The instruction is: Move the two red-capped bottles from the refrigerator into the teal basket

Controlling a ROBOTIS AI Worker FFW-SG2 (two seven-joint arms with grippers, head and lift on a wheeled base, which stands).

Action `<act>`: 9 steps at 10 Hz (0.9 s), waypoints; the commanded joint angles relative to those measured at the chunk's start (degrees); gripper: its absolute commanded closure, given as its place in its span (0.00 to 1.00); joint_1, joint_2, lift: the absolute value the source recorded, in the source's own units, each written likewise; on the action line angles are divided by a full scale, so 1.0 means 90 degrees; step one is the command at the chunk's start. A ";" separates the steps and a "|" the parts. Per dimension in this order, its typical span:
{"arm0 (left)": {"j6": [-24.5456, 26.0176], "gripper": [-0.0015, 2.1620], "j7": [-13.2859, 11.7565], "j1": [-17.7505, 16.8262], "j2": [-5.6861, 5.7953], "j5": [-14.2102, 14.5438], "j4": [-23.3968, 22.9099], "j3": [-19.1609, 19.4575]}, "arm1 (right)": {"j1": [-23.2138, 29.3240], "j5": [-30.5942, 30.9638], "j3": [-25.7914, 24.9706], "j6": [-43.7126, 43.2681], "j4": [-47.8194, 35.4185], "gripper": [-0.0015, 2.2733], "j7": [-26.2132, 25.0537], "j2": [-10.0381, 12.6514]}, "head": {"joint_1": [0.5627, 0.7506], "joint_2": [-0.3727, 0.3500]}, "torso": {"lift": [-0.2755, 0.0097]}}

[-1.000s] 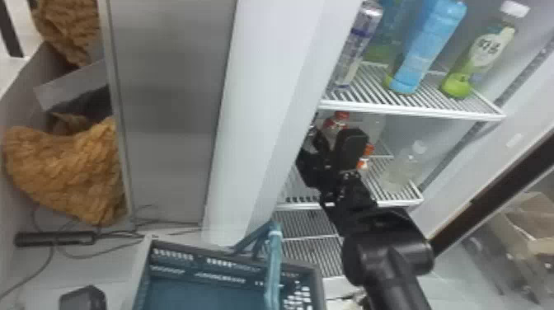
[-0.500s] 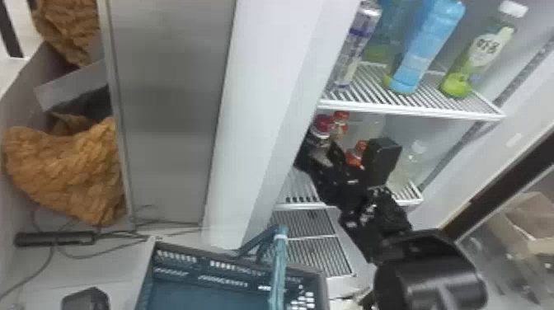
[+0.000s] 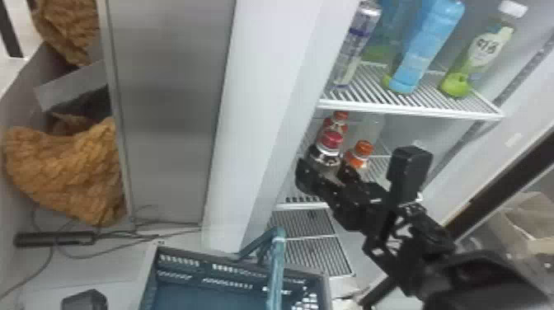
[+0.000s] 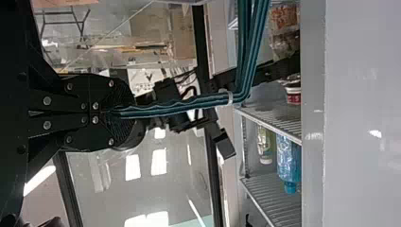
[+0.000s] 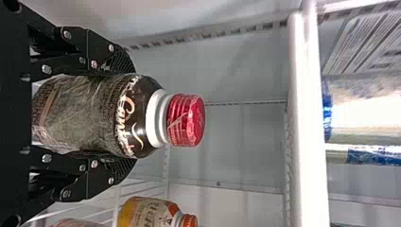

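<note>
My right end effector [image 3: 325,170] pinches red-capped bottle [image 3: 331,142] between two fingers inside refrigerator [image 3: 257,107], grip below cap. Orange-capped bottles [image 3: 362,149] stand near it. My left end effector [image 4: 109,112] clamps handle [image 3: 277,255] of teal basket [image 3: 323,292] in front of refrigerator. Blue bottle [image 3: 428,47] and green-bottomed bottle [image 3: 455,84] stand on shelf [image 3: 416,110] above.

A dark-labelled, red-capped bottle [image 5: 90,116] upright inside the refrigerator [image 3: 264,123], the teal basket [image 3: 325,288] outside, handle [image 3: 277,268] up.
</note>
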 commanded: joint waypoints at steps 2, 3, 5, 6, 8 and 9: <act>0.0000 0.53 -0.0001 0.0021 -0.0009 0.0000 0.0000 0.0016 | 0.0598 -0.0101 -0.0432 0.1009 -0.1105 0.38 0.0004 0.0102 | 0.70 0.03 | 0.18; 0.0000 0.54 -0.0001 0.0021 -0.0009 0.0000 0.0000 0.0028 | 0.0769 -0.0152 -0.0521 0.1290 -0.1387 0.38 0.0004 0.0141 | 0.70 0.03 | 0.18; 0.0000 0.53 -0.0001 0.0036 -0.0009 0.0000 0.0000 0.0028 | 0.1066 -0.0431 -0.0534 0.1915 -0.2012 0.38 0.0004 0.0199 | 0.70 0.03 | 0.18; 0.0000 0.53 -0.0001 0.0036 -0.0009 0.0000 0.0000 0.0016 | 0.1207 -0.0444 -0.0534 0.2400 -0.2465 0.38 0.0004 0.0199 | 0.70 0.03 | 0.18; 0.0000 0.53 -0.0001 0.0068 -0.0009 0.0000 0.0000 0.0041 | 0.1363 -0.0596 -0.0559 0.3415 -0.3199 0.38 -0.0006 0.0199 | 0.70 0.03 | 0.18; 0.0000 0.53 -0.0001 0.0068 -0.0019 -0.0013 0.0000 0.0041 | 0.1363 -0.0711 -0.0572 0.4025 -0.3480 0.38 -0.0016 0.0189 | 0.70 0.03 | 0.18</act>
